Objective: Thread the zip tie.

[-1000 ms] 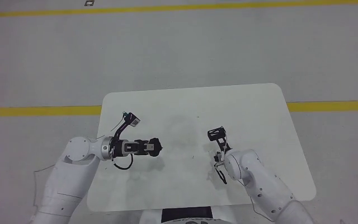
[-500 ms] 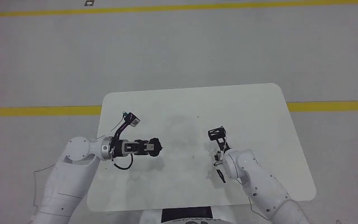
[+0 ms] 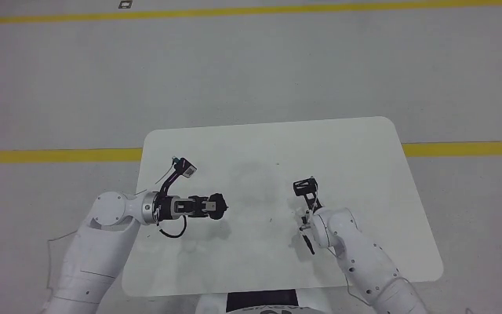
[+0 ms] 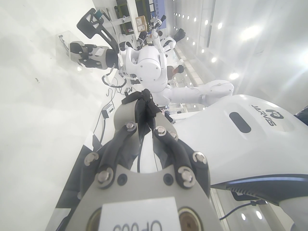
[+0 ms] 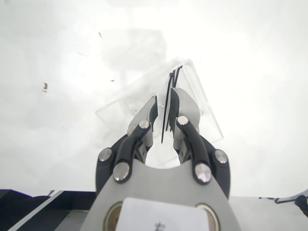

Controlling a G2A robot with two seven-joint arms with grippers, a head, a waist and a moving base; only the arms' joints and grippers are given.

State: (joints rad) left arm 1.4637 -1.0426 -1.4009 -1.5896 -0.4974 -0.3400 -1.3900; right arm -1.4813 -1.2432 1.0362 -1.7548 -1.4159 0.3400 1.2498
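A thin black zip tie [image 5: 167, 104] stands in a clear plastic block [image 5: 144, 85] on the white table [image 3: 353, 157]. My right gripper [image 5: 163, 94] hangs over the block, narrowly open. The tie runs between its fingers along one ribbed pad [image 5: 174, 106]. From above, the right gripper [image 3: 307, 234] sits right of the table's middle. My left gripper [image 3: 223, 206] is held at the table's left, pointing toward the right arm. In the left wrist view it [image 4: 142, 97] is shut with its tips together. That view has the right gripper [image 4: 75, 54] and block [image 4: 61, 45] farther off.
A few small specks [image 5: 44, 86] lie on the table near the block. The table's front edge [image 5: 72, 191] is close behind the right gripper. Bare white surface stretches across the far half of the table [image 3: 274, 145].
The right arm has shifted slightly, its elbow drawing in and the wrist settling a little over the block. The left arm has kept still.
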